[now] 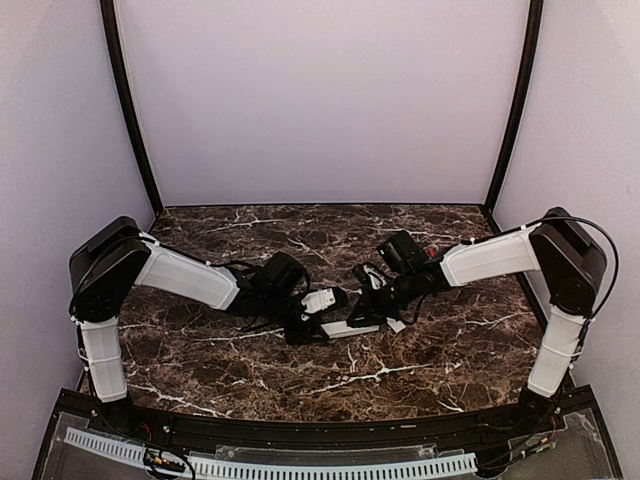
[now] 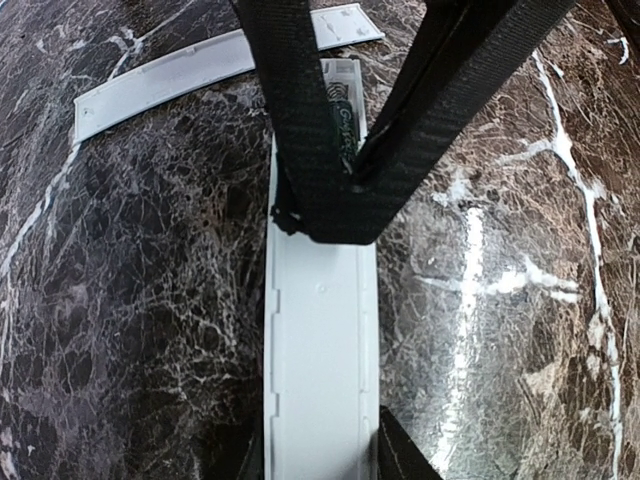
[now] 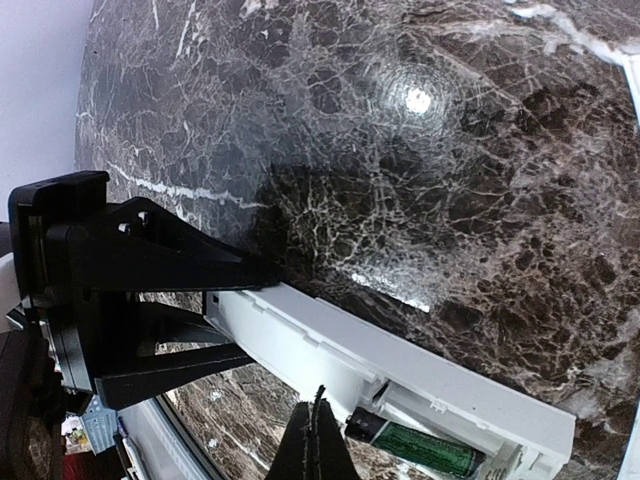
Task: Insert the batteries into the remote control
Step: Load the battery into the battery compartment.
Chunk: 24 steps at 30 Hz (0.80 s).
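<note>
Top view: both arms meet mid-table over the remote [image 1: 352, 327]. Left wrist: left gripper [image 2: 322, 462] straddles its sides, fingers cropped, so pinching or not, can't tell. Right gripper [image 2: 335, 215], tips pressed together, is over the casing just past a battery's end. Right wrist: battery lies in the recess. With a loose hold the remote could slide and the battery pop out.

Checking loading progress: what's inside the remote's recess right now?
One green battery lies at one end of the remote. The rest that shows is bare. The right hand covers a middle part.
</note>
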Tool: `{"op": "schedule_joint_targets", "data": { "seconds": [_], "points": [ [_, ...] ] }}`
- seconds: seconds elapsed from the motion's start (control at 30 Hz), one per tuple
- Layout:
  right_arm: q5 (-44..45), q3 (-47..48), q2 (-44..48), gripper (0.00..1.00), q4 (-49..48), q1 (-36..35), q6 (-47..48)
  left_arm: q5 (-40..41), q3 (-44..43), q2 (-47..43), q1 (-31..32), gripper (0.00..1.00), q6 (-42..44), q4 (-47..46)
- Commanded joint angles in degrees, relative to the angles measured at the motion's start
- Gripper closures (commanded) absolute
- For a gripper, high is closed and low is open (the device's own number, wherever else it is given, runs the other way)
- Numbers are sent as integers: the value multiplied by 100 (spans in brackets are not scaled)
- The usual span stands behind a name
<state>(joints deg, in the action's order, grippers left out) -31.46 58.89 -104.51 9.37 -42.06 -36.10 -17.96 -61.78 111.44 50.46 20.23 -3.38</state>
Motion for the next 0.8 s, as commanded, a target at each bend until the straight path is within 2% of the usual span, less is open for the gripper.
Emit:
{"op": "schedule_joint_targets", "data": {
  "seconds": [0.0, 0.23, 0.77],
  "points": [
    [78, 112, -95, 100, -52, -78, -41, -158, 53, -8, -15, 70, 42, 70],
    [120, 149, -114, 100, -3, -92, -32, -248, 41, -7, -15, 76, 47, 134],
    [334, 160, -63, 100, 333, -162, 67, -189, -30, -4, -15, 78, 68, 239]
  ]
}}
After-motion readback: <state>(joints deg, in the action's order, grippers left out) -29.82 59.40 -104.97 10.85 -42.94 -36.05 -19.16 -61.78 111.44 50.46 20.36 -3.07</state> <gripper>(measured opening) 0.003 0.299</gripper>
